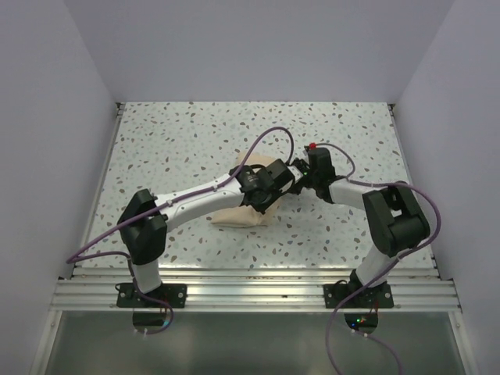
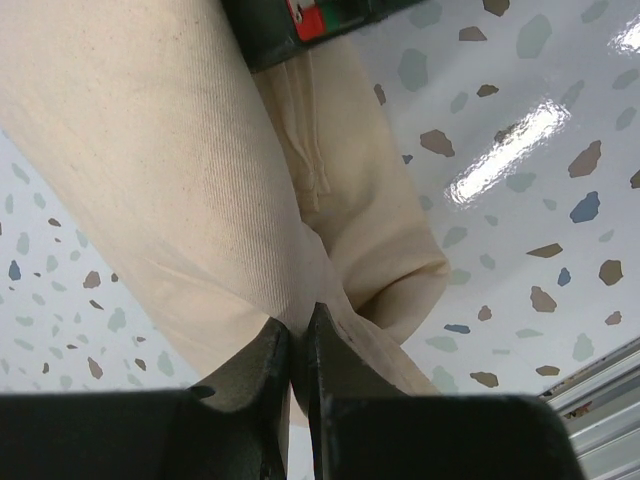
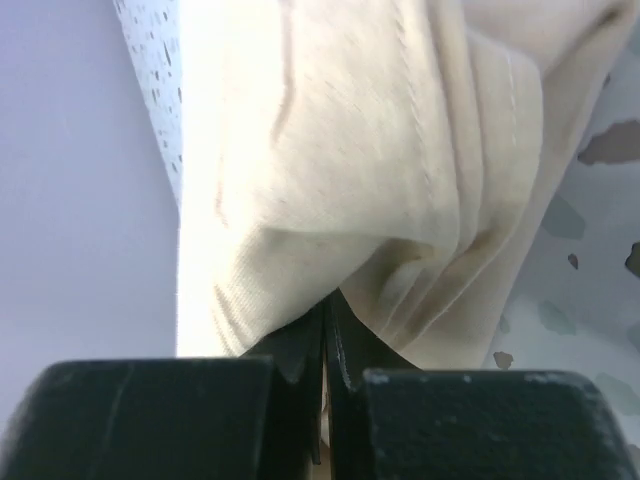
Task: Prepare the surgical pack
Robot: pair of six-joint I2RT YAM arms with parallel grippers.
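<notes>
— 2 claws are showing here, so which one first?

— Taking the left gripper (image 2: 297, 348) first: its fingers (image 2: 255, 375) are nearly meeting, leaving only a thin slit. A fold of the tan wrap sheet (image 2: 170, 180) is sitting in that slit, so it is pinching the cloth.

— And the other?

— The right gripper (image 3: 327, 335) is pressing its 2 fingers fully together. In its own wrist view the cloth is bunching right at the tips and fanning upward in several pleats. It is looking like a grip on an edge of the same sheet.

— Are the 2 claws standing close?

— Very close. From above they are facing each other near the middle of the table (image 1: 187, 141), almost touching. The left arm is reaching in from the left and the right arm from the right. In the left wrist view, the dark body of the right claw, carrying a red and green mark, is showing at the top edge against the cloth.

— Where is the pack lying?

— The sheet is sitting as a small tan bundle on the speckled tabletop, mostly under the left arm's wrist. Its near edge is sticking out toward the arm bases, and folds of it are running from 1 claw to the other.
</notes>
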